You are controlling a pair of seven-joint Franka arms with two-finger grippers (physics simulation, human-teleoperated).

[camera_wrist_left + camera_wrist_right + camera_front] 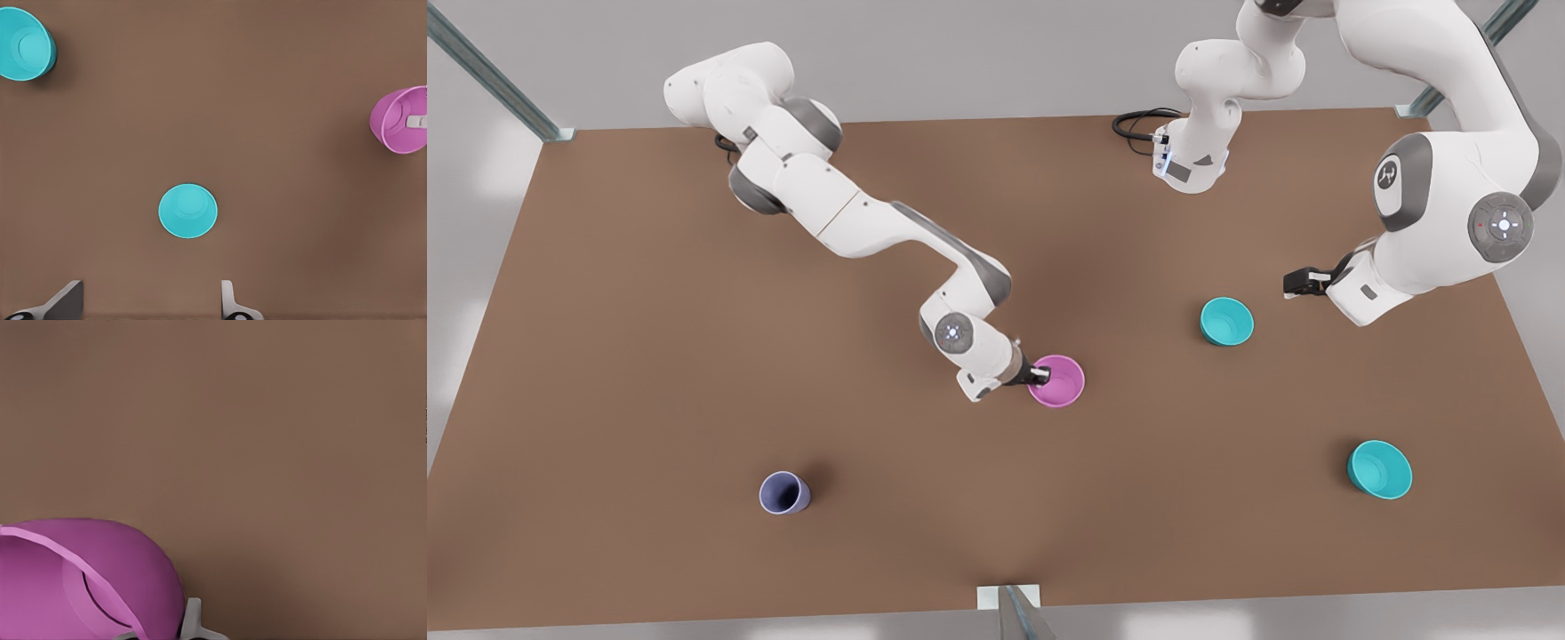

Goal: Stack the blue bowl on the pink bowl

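Lavender-blue cup stood nearest the camera, upright close to the tabletop's near edge, toward the corner on the front view's left. Over by the near corner on the front view's right sat the wider teal bowl, open side up. The blue bowl rested upright farther in, well apart from both, between the tabletop's middle and the edge on the front view's right; in the left wrist view the blue bowl lay on bare tabletop just ahead of the left claw's fingertips.

The left claw hovered near the blue bowl without touching it, its fingers spread apart with nothing between them. The right claw was down at the pink bowl, which sat about the tabletop's middle, somewhat toward the near edge. One finger reached inside the bowl and the other stayed outside, so the claw was clamped on the rim at the side toward the front view's left. In the right wrist view the pink bowl lay right against that claw's fingers.
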